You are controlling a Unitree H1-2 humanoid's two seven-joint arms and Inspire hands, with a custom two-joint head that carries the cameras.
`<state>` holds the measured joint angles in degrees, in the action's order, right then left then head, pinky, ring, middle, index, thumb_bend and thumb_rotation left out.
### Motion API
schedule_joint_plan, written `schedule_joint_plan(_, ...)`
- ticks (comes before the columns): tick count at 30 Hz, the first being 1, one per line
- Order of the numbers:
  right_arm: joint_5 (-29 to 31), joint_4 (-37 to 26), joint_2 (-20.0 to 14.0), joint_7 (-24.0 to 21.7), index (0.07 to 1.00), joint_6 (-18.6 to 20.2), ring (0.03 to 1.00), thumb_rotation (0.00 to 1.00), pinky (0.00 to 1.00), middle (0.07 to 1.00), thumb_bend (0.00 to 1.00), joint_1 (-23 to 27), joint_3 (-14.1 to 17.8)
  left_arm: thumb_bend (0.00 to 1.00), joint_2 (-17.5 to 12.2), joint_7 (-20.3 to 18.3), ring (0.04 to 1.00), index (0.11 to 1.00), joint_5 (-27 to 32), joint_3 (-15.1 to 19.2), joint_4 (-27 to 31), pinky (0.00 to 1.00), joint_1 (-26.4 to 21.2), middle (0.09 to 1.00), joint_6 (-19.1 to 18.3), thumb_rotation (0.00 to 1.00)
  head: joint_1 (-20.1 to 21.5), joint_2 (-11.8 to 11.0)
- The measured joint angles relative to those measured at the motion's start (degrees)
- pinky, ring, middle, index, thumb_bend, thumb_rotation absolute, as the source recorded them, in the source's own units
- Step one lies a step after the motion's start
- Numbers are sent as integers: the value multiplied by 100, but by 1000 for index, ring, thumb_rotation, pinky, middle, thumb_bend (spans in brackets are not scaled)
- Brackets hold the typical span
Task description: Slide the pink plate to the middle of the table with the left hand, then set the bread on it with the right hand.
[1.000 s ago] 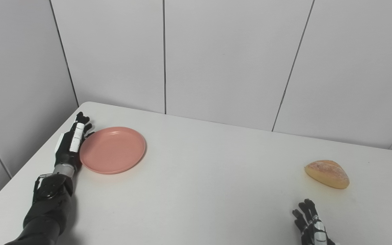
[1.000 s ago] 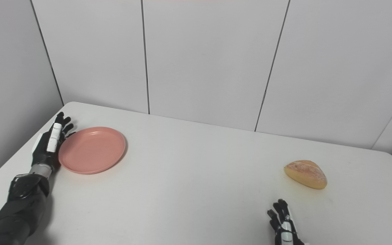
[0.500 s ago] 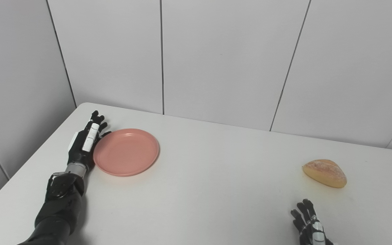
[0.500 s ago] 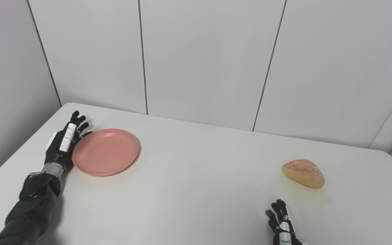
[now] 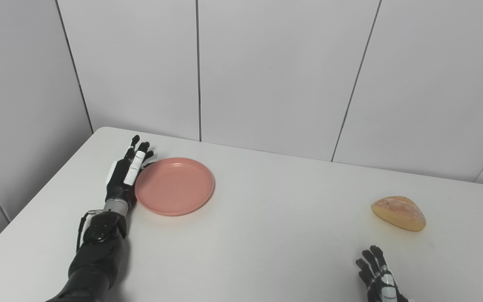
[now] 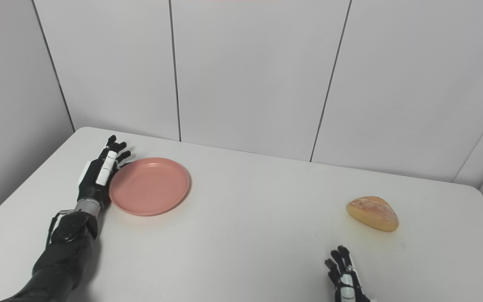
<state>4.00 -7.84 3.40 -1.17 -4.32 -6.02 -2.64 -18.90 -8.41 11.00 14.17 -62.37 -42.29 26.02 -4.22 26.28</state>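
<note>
Left robot hand (image 5: 125, 178): flat, fingers extended and apart, edge-on against left rim of pink plate (image 5: 175, 186); grips nothing. Plate lies on white counter (image 5: 258, 218), left of ctr. Bread (image 5: 398, 213) sits on counter far right, well apart from plate. Right robot hand (image 5: 376, 274): at bottom edge, near bread w/o touching, fingers spread, empty.

A smooth white rectangular desk (image 5: 266, 251) with rounded corners is filling the lower half. Pale grey wall panels (image 5: 275, 71), split by thin dark vertical seams, are rising behind it from 9 to 3 o'clock. Soft, even light is falling throughout.
</note>
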Motion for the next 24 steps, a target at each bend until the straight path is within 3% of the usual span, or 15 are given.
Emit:
schedule_joint_plan(12,-26,-2,0,13,933,0,905,999,952,923,758,-3,-16,957,240,-6,889,959,22,-77,519,751,186,918,-52,765,35,35)
schedule_joint_plan(24,-23,-3,9,52,939,0,906,980,961,929,778,-2,-42,898,566,89,900,978,23,-267,1170,788,428,933,-445,785,176,105)
